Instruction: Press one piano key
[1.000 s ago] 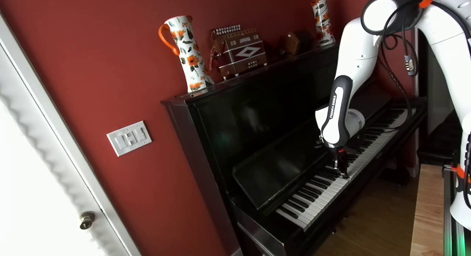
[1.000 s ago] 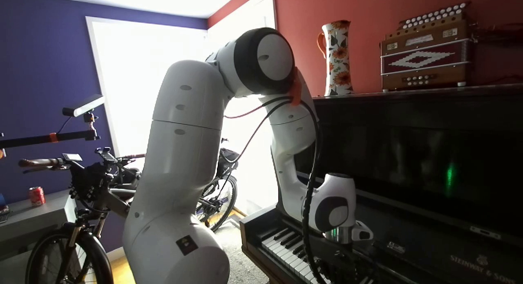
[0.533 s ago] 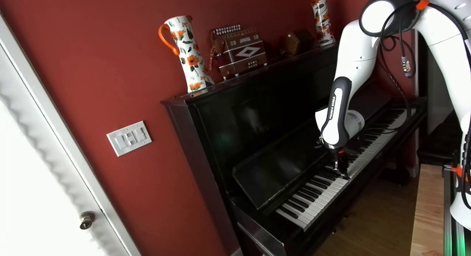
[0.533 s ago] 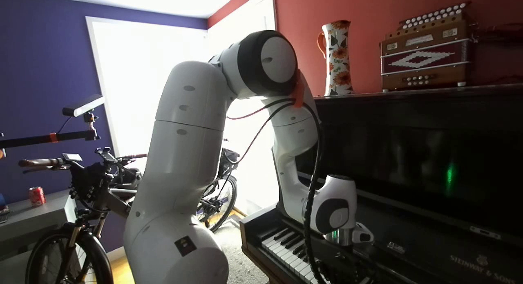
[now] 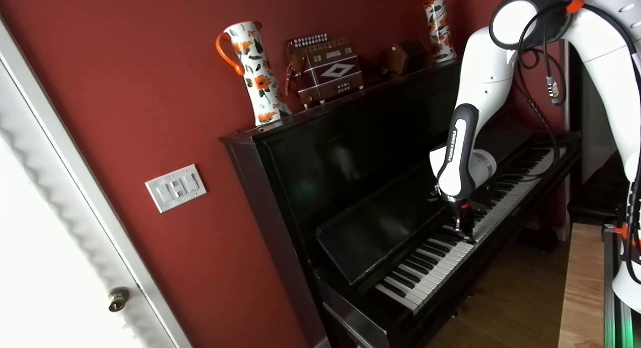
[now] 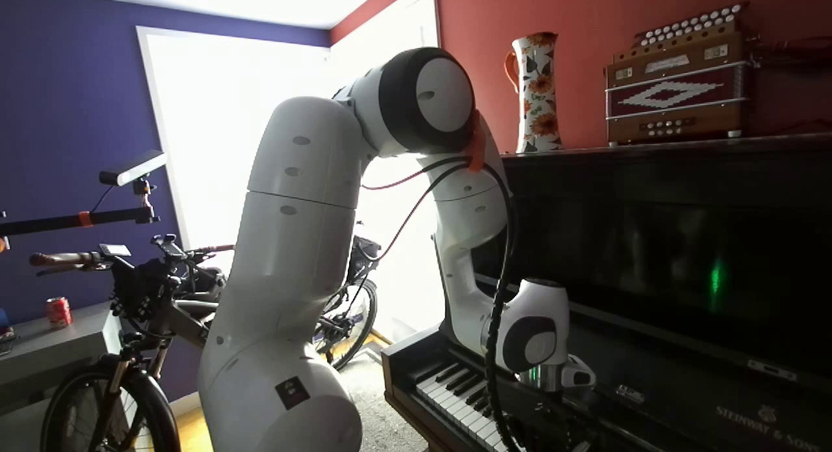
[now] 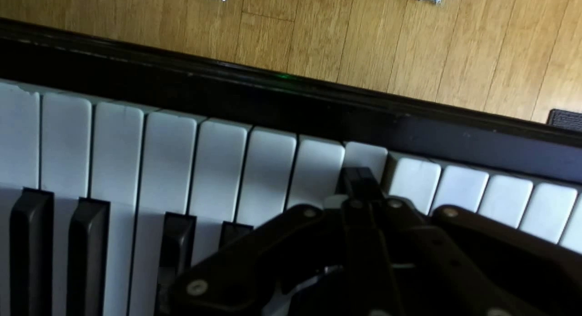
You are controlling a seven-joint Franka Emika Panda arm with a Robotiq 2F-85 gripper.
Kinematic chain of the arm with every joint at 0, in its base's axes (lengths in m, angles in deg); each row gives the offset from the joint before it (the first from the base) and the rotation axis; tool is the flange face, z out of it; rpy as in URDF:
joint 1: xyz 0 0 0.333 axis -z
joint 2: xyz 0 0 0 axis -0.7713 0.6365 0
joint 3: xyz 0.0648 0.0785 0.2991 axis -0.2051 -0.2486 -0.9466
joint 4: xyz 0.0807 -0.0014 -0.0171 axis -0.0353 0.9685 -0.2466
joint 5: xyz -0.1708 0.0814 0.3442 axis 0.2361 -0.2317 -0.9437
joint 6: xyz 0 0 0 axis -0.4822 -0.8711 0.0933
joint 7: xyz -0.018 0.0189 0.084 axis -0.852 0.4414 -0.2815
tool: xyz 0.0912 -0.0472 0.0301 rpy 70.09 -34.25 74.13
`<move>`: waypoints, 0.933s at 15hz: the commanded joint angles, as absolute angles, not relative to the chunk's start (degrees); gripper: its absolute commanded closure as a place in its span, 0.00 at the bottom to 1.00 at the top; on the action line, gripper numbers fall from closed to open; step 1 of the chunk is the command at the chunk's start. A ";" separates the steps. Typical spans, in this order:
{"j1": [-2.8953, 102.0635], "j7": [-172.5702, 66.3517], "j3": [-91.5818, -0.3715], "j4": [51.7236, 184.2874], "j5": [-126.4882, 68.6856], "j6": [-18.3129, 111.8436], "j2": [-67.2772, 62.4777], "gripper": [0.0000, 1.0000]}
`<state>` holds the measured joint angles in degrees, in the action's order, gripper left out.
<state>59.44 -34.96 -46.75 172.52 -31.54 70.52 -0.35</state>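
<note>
White key (image 7: 365,156): It was pale and smooth with a rounded front end, right of centre in the wrist view, set in a row of other white keys (image 7: 223,166).
Key level: It seemed to sit lower than the neighbour (image 7: 414,177) on its right, whose brownish side showed along the gap.
Gripper (image 7: 358,174): Its two dark fingers (image 7: 351,182) were together, tips side by side, pointing down; in the wrist view they appeared to touch the white key's top, a little back from its front end.
Black keys (image 7: 32,257): They stood to the left of the fingers, apart from the tips.
Front rail (image 7: 254,97): This black edge ran close along the key ends, near the tips, with wooden floor (image 7: 386,43) beyond it.
Piano (image 5: 340,162): In an exterior view its black panel rose behind the keys; the row ran on both ways from the gripper, left toward the near end and right toward the far end.
Piano top: A floral jug (image 5: 258,72), an accordion (image 5: 330,70) and a floral vase (image 5: 439,30) stood there, well apart from the gripper.
Cable (image 6: 499,299): In an exterior view it hung beside the arm (image 6: 299,257), in front of the keys.
</note>
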 commanded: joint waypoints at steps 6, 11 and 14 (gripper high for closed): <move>60.36 -34.34 -46.72 173.20 -31.58 70.48 -1.61 1.00; 60.19 -34.48 -46.71 173.83 -31.68 70.63 -3.46 1.00; 60.21 -34.49 -46.78 174.15 -32.05 70.55 -4.49 1.00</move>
